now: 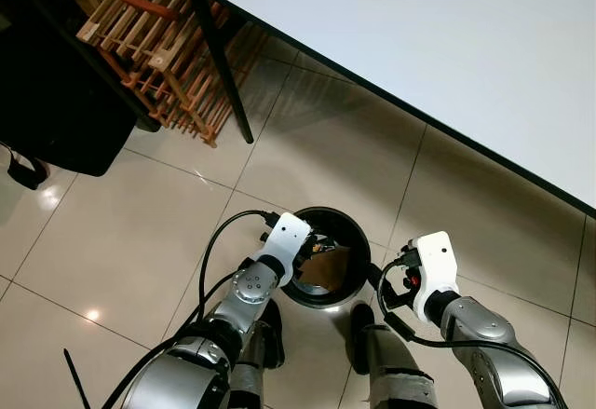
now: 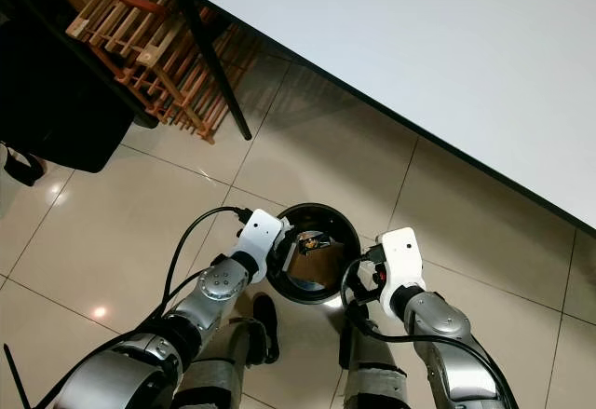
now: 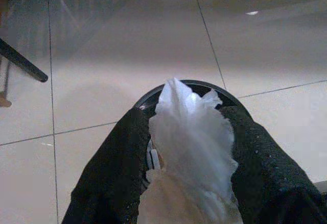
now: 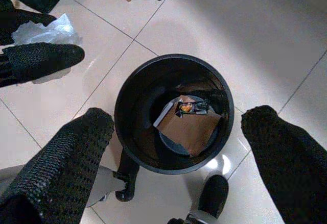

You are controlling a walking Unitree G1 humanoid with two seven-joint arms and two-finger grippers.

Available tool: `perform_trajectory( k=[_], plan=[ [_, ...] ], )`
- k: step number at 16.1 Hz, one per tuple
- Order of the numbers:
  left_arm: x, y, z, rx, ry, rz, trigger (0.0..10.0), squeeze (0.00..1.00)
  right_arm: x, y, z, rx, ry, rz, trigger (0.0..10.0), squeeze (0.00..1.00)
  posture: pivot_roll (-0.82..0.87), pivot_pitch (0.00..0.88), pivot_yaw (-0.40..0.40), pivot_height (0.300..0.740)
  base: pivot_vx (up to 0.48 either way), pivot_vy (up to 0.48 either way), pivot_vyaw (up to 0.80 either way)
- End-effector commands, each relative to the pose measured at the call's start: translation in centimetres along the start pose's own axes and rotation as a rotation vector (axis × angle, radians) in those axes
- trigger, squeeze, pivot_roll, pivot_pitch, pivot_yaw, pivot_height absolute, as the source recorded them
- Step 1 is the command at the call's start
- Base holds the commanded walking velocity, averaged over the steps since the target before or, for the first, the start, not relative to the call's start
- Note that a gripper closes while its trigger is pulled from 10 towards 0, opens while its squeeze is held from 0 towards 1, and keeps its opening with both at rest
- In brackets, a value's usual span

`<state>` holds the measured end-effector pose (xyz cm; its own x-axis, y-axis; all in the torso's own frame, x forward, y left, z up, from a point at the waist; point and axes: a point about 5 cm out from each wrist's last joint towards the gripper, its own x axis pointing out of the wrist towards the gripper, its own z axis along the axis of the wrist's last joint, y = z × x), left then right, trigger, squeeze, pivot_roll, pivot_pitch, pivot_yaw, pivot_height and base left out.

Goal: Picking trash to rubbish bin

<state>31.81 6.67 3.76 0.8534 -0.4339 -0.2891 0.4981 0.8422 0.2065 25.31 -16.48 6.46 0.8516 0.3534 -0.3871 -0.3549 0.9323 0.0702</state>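
Left gripper (image 3: 189, 183) pinches a crumpled white tissue (image 3: 190, 137) between its two black fingers (image 3: 115, 173), held just inside the near-left rim of the black rubbish bin (image 4: 173, 66), already over the mouth. I judge the tissue very light, soft, crushable, likely to cling or drift (a grip mid-wad suits it). Right gripper (image 4: 179, 147) is spread wide above the bin, empty. Brown card (image 4: 190, 129) and a wrapper lie at the bin's bottom.
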Motion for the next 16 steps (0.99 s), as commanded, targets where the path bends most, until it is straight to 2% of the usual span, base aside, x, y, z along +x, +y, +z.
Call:
perform_trajectory(
  k=[1, 4, 5, 10, 11, 14, 16],
  plan=[
    [-0.45, -0.62, -1.25, -0.020, 0.043, -0.029, 10.0, 1.00, -0.28, 0.26, -0.87, 0.024, 0.032, 0.005, 10.0, 0.00, -0.04, 0.434, 0.088, 0.740, 0.000, 0.000, 0.00],
    [-0.41, -0.61, -1.13, -0.041, 0.036, -0.031, 10.0, 1.00, -0.29, 0.19, -0.82, 0.024, 0.029, 0.000, 10.0, 0.00, -0.04, 0.434, 0.089, 0.740, 0.000, 0.000, 0.00],
    [-0.38, -0.57, -1.07, -0.083, 0.033, -0.026, 10.0, 1.00, -0.29, 0.18, -0.81, 0.023, 0.029, -0.001, 10.0, 0.00, -0.04, 0.434, 0.089, 0.740, 0.000, 0.000, 0.00],
    [-0.22, -0.65, -0.74, -0.184, 0.016, -0.043, 10.0, 1.00, -0.23, 0.22, -0.79, 0.024, 0.029, 0.002, 10.0, 0.00, -0.04, 0.432, 0.089, 0.740, 0.000, 0.000, 0.00],
    [-0.19, -0.65, -0.75, -0.217, 0.018, -0.045, 10.0, 0.00, -0.20, 0.22, -0.77, 0.022, 0.029, 0.002, 10.0, 0.00, -0.04, 0.433, 0.088, 0.740, 0.000, 0.000, 0.00],
    [-0.20, -0.56, -0.79, -0.225, 0.021, -0.047, 10.0, 0.00, -0.15, 0.20, -0.68, 0.021, 0.024, -0.001, 10.0, 0.00, -0.04, 0.434, 0.090, 0.740, 0.000, 0.000, 0.00],
    [-0.20, -0.77, -1.13, -0.368, 0.045, -0.065, 10.0, 0.00, -0.12, 0.13, -0.60, 0.019, 0.020, -0.005, 10.0, 0.00, -0.04, 0.433, 0.092, 0.740, 0.000, 0.000, 0.00]
  ],
)
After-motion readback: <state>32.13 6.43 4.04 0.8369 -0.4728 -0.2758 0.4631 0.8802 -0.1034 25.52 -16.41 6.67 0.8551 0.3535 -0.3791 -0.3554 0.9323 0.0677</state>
